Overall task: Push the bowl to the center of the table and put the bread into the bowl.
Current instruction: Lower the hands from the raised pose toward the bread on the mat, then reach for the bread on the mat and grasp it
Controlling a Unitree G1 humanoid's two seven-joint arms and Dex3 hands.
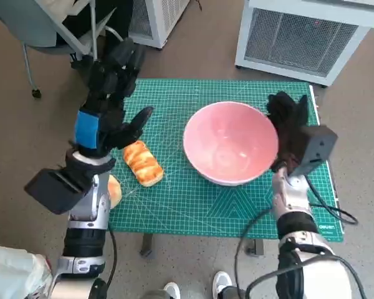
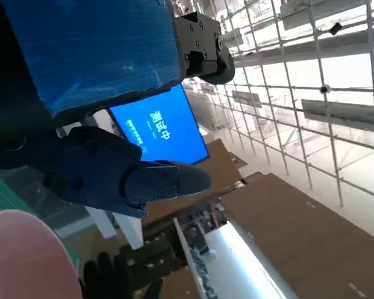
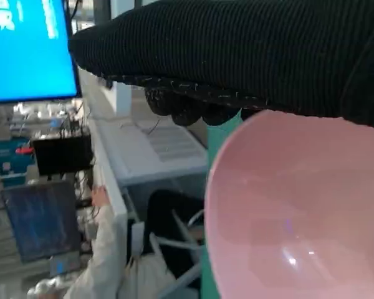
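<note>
Head view: left hand (image 1: 110, 103) fingers (image 1: 126, 62) spread, empty.

Looks like a robotics lab or test bay. Small table topped with a green cutting mat (image 1: 237, 205) with printed grid; white vented equipment cabinets (image 1: 299, 37) at 1 and 12 o'clock on the brown floor. Wrist views show a blue monitor screen (image 2: 159, 128) with white text, metal grid framework (image 2: 299, 81) overhead, cluttered electronics benches (image 3: 56, 156), a person's sleeve (image 3: 103, 261) nearby.
</note>
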